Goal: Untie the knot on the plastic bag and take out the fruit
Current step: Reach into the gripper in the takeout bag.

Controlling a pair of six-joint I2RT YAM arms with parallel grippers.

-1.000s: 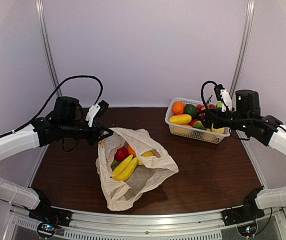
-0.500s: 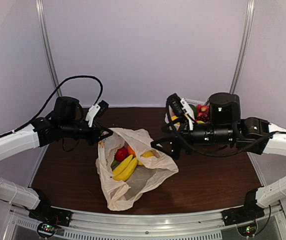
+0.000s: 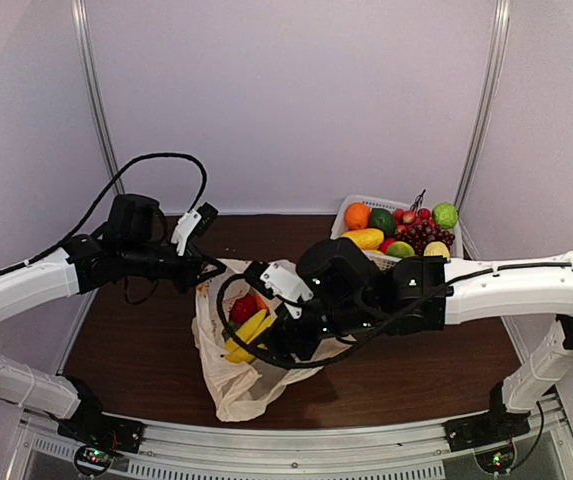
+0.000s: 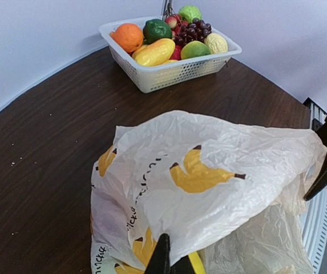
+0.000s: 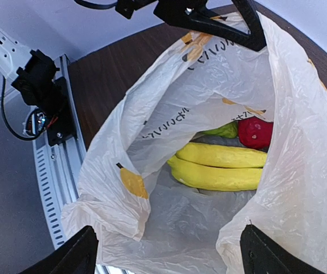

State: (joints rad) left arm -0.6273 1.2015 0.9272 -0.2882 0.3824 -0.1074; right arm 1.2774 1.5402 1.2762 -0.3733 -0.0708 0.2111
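The left tool [image 4: 170, 264] is found clenched on the rim of the plastic bag [image 4: 220, 154]. The right tool [image 5: 170, 251] is spread wide over the opened mouth, with the banana bunch [image 5: 217, 168] and red fruit [image 5: 254, 132] exposed inside.

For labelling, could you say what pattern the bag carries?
The bag shows yellow bananas on cream; clearest from left wrist.

We see the plastic bag [image 4: 220, 142] as thin, crinkly, translucent cream film with a soft sheen and printed yellow bananas. Inside it, the banana bunch [image 5: 217, 165] and the red fruit [image 5: 255, 132] look like smooth, glossy moulded plastic. The table [image 4: 37, 142] shows dark wood grain with a faint satin finish. The basket [image 4: 169, 71] is white lattice plastic. The right gripper [image 5: 168, 229] has matt black fingers [image 5: 77, 254]. The rail [image 5: 52, 188] looks like ribbed bare metal.
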